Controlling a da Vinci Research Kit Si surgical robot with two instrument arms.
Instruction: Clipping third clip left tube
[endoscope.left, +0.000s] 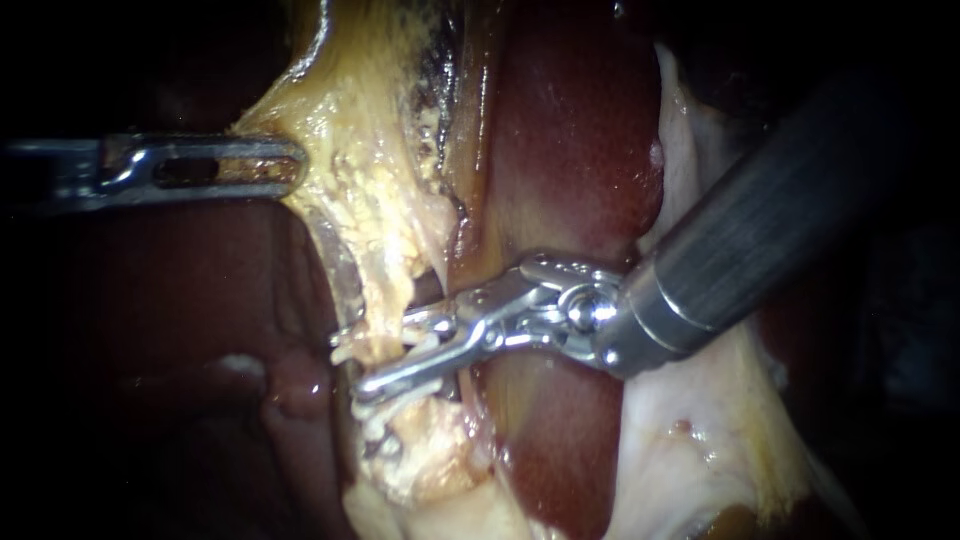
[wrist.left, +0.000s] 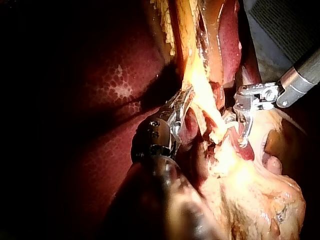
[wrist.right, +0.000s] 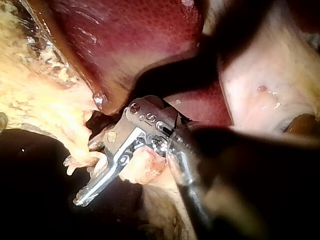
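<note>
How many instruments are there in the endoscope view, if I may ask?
2. The left instrument grips yellow tissue at upper left; the right instrument comes from the right, open around the same tissue near the centre. None seems hidden.

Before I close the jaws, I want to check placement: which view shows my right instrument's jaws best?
The endoscope view: the right instrument lies side-on, jaws open, yellow tissue between them. The right wrist view shows one jaw clearly; the left wrist view shows them partly hidden.

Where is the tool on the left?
In the endoscope view, my left instrument comes in at upper left, jaws shut on the edge of the yellow tissue, left of the liver.
</note>
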